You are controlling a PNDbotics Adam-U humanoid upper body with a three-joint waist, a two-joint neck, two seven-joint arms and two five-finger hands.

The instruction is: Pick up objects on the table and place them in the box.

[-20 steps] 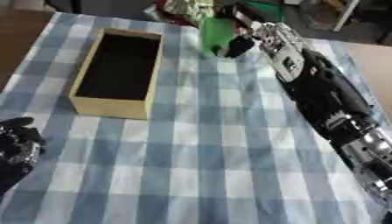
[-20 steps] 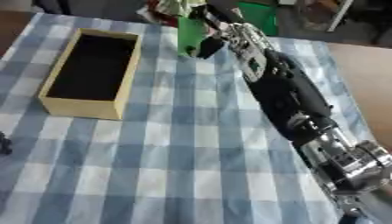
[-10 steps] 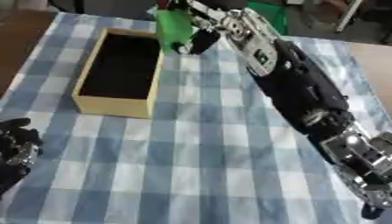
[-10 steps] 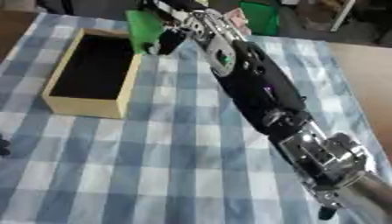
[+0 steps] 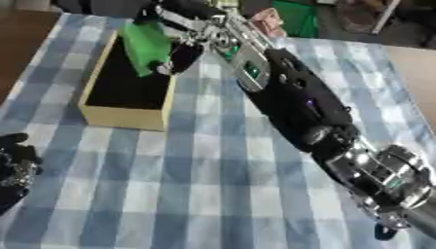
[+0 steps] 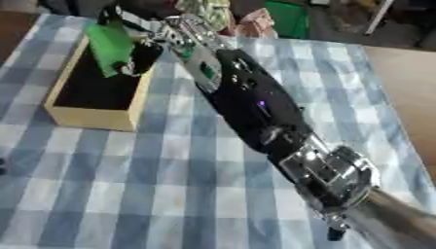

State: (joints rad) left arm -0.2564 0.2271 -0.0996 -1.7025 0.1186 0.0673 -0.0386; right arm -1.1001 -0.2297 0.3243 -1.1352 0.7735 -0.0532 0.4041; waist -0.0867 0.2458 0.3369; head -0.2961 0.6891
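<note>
Near the lower left corner, the idle left hand (image 5: 15, 163) rests with fingers curled. Beyond it, the right hand (image 5: 189, 35) grips a green object (image 5: 146, 44) above the box (image 5: 128, 118), release pending; colourful items (image 5: 265, 20) just beyond the hand seemingly remain.

Likely lab or workroom: blue-checked tablecloth (image 5: 213, 194) on table, cluttered floor, green bin (image 5: 299, 17) behind.
</note>
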